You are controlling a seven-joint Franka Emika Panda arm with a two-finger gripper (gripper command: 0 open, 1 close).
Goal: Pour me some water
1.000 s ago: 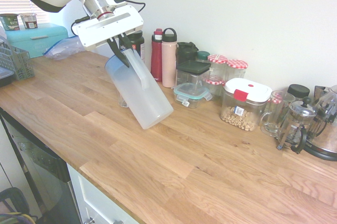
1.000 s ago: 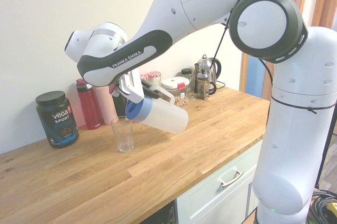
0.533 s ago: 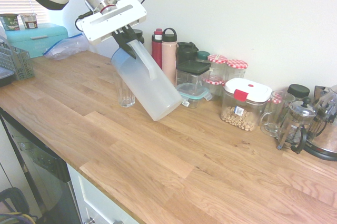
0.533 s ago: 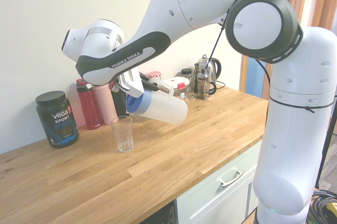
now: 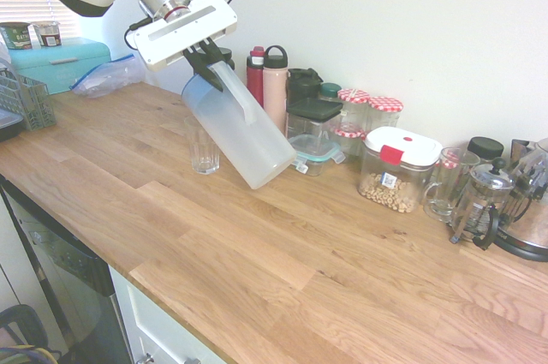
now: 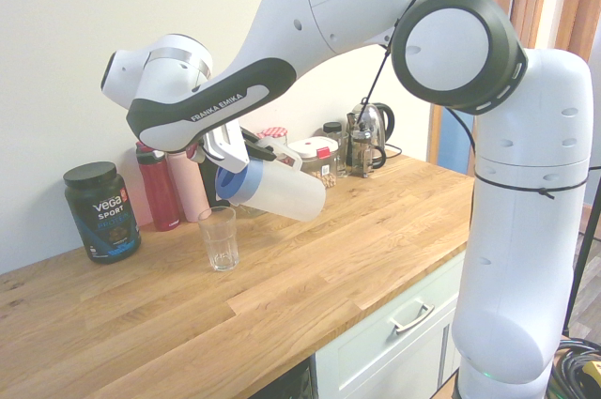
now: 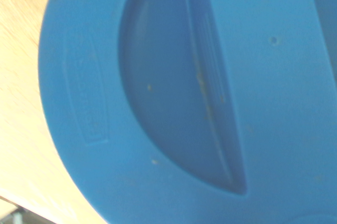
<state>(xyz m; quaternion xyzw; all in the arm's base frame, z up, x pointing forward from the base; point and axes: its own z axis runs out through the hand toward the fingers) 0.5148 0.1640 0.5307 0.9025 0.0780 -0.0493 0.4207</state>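
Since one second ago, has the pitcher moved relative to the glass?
Yes. The pitcher, held by the gripper, has risen and drawn back from the glass, which stands in the same spot on the counter.

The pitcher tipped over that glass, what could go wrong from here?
1. The pitcher is held by its handle in the hand, tilted with its blue lid still higher than its base, just above the glass. If the lid end is off to one side, water may land on the wooden counter.
2. The glass is narrow and light-looking, so a lower or sideways move could knock it over.
3. The pink bottle and food containers stand close behind the pitcher's base, so a swing could clip them.
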